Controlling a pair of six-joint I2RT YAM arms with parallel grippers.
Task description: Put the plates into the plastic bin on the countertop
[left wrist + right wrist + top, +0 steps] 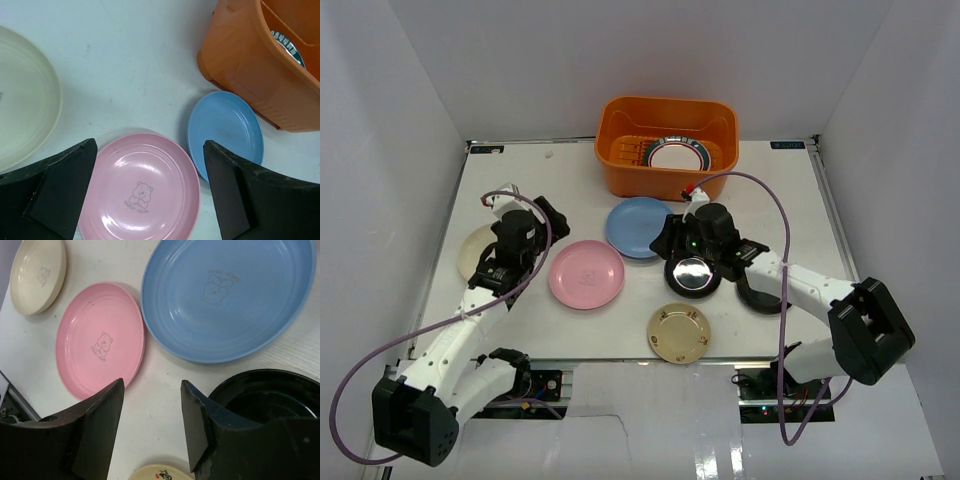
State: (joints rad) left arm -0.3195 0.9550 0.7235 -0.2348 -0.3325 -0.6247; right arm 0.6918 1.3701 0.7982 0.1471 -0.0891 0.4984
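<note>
Plates lie on the white countertop (760,190): blue (638,226), pink (586,274), cream (475,252), gold (679,332), black with a silver centre (693,273) and plain black (765,292). A green-rimmed white plate (678,155) lies inside the orange plastic bin (620,150). My left gripper (150,145) hangs open above the pink plate (145,190), between the cream plate (25,100) and the blue one (225,130). My right gripper (152,385) is open over bare countertop, holding nothing. The black plate (265,395) sits just right of its finger, with the pink plate (100,340) to its left.
White walls close in the countertop on three sides. The bin (250,65) stands at the back, just beyond the blue plate (227,300). The gold plate's rim (160,473) shows just below the right gripper. Purple cables loop from both arms.
</note>
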